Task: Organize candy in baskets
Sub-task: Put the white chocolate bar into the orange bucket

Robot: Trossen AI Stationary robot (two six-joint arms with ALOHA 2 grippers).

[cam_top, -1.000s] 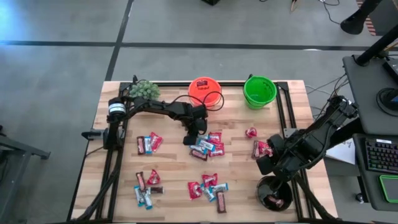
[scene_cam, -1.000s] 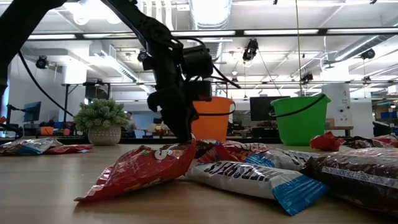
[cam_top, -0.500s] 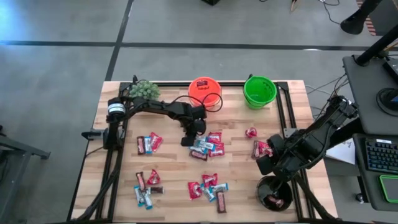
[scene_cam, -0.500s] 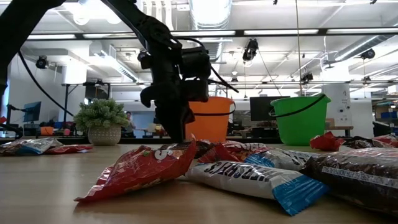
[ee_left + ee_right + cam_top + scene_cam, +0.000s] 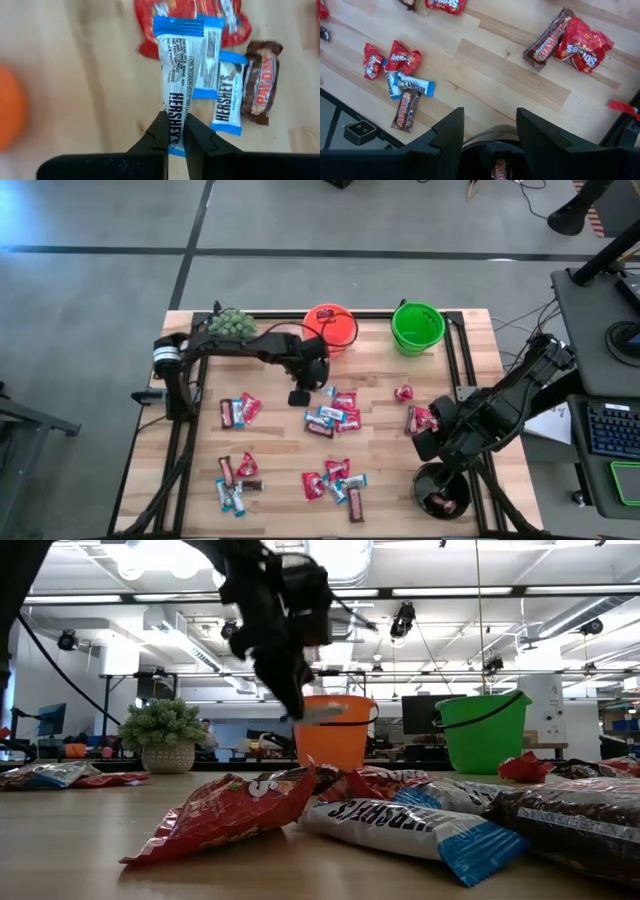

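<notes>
My left gripper (image 5: 175,121) is shut on a light blue-and-white candy bar (image 5: 181,75) and hangs above the table between the orange pail (image 5: 330,326) and the middle heap of candy (image 5: 336,416). The low view shows this gripper (image 5: 294,708) well above the tabletop. The green pail (image 5: 417,326) stands at the far edge, right of the orange one. My right gripper (image 5: 489,116) is open and waits over the black bowl (image 5: 441,491) at the near right, with nothing between its fingers. A brown candy lies in that bowl. My left gripper pinches one end of the blue-and-white bar (image 5: 174,136) between its two fingers. The fingers slant down from above, and the bar runs on past their tips. The bar is lifted clear of the table and of the other candy (image 5: 322,712).
Candy lies in loose groups on the wooden table: at the left (image 5: 239,410), near left (image 5: 235,480), near middle (image 5: 340,478) and right (image 5: 419,418). A small fuzzy plant (image 5: 232,323) stands at the far left. Black frame rails run along the table's left and right sides.
My left gripper has closed on the blue-and-white bar at the middle heap. It has then risen with it and drifted a little toward the far edge and the orange pail. The bar has left the table; the other candy lies as before.
</notes>
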